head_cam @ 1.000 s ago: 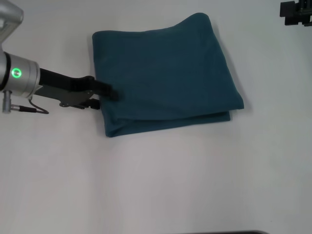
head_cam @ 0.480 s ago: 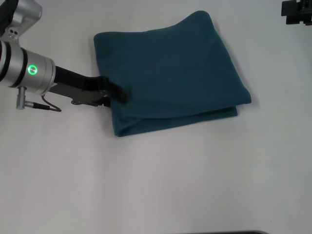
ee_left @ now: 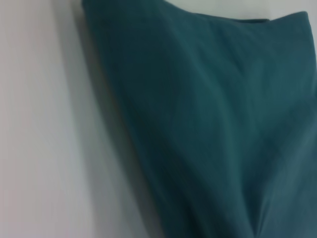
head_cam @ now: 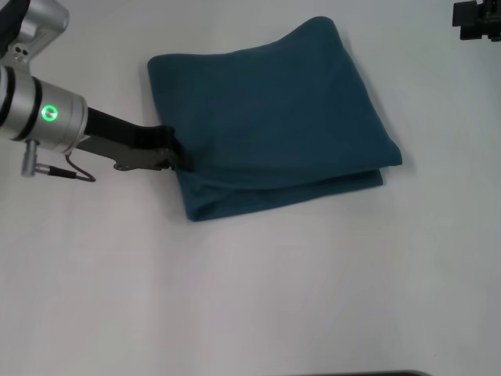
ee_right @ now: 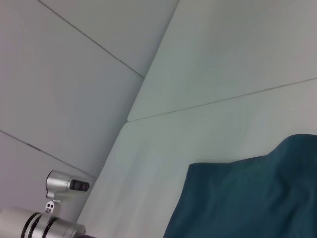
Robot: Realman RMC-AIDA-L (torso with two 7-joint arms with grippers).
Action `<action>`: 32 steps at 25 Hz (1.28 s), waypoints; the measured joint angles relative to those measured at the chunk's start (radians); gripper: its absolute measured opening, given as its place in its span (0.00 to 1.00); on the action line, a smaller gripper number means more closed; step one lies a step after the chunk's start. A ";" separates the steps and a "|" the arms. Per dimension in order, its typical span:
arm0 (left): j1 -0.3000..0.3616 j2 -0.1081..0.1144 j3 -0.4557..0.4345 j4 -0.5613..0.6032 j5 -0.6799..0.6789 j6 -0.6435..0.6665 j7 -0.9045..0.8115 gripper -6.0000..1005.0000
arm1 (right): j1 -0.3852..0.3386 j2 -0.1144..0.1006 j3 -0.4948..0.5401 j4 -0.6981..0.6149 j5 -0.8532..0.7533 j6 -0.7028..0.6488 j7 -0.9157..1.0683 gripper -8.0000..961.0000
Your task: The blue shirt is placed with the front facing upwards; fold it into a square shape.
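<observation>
My left end effector (head_cam: 178,155) meets the left edge of the folded blue shirt (head_cam: 270,125) on the worktop (head_cam: 313,298); it is pinching the cloth. Any snag would drag layers askew.

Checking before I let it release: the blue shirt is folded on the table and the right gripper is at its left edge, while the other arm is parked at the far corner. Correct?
Not quite. In the head view it is the left gripper at the left edge of the folded blue shirt; the right gripper is the one parked at the far right corner of the table.
</observation>
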 joint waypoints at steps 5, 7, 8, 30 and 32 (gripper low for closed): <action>0.007 0.028 -0.007 0.000 -0.001 0.069 0.049 0.08 | -0.001 0.002 0.000 0.000 0.000 0.000 0.000 0.63; 0.011 0.039 -0.003 0.000 -0.001 0.093 0.058 0.06 | -0.001 0.002 0.000 0.001 0.000 0.001 0.000 0.63; 0.012 0.045 0.000 0.001 0.000 0.107 0.063 0.05 | -0.002 0.002 0.000 0.001 0.000 0.001 0.001 0.63; 0.032 0.099 -0.003 -0.009 0.077 0.172 0.055 0.04 | -0.004 0.002 -0.002 0.012 -0.001 0.008 0.000 0.63; 0.041 0.098 -0.006 -0.027 0.077 0.174 0.050 0.05 | -0.004 0.002 -0.002 0.012 0.000 0.008 0.000 0.63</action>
